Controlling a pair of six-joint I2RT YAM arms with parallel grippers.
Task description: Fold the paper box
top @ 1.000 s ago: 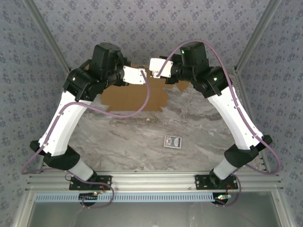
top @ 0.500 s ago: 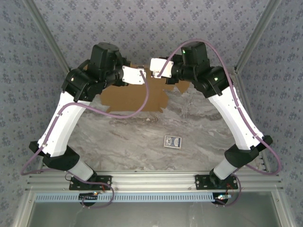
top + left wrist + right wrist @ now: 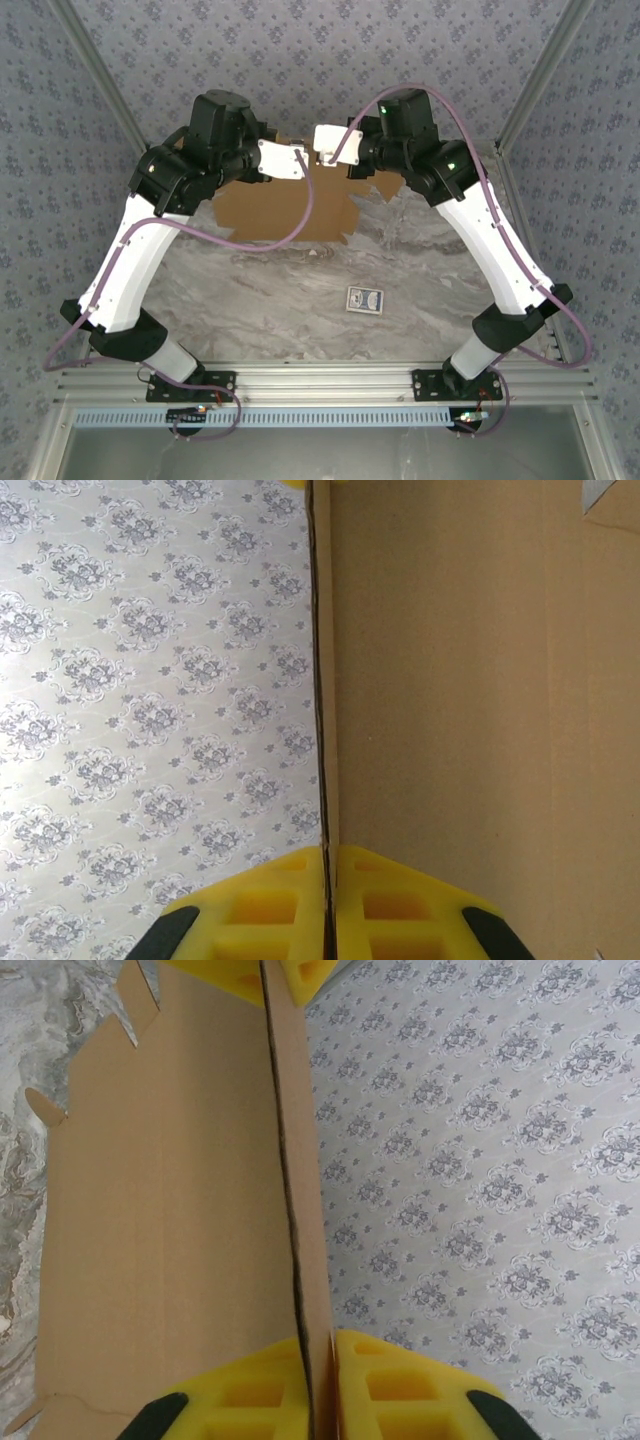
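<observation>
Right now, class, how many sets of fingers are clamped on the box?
2. The left fingers pinch the upright edge of the box. The right fingers pinch the same edge further along. There are only two arms, so none is hidden.

paper box [image 3: 265,205]: matt brown cardboard, slightly grainy. fingers [image 3: 265,908]: matt yellow plastic. desk [image 3: 280,300]: smooth grey marble-look.
</observation>
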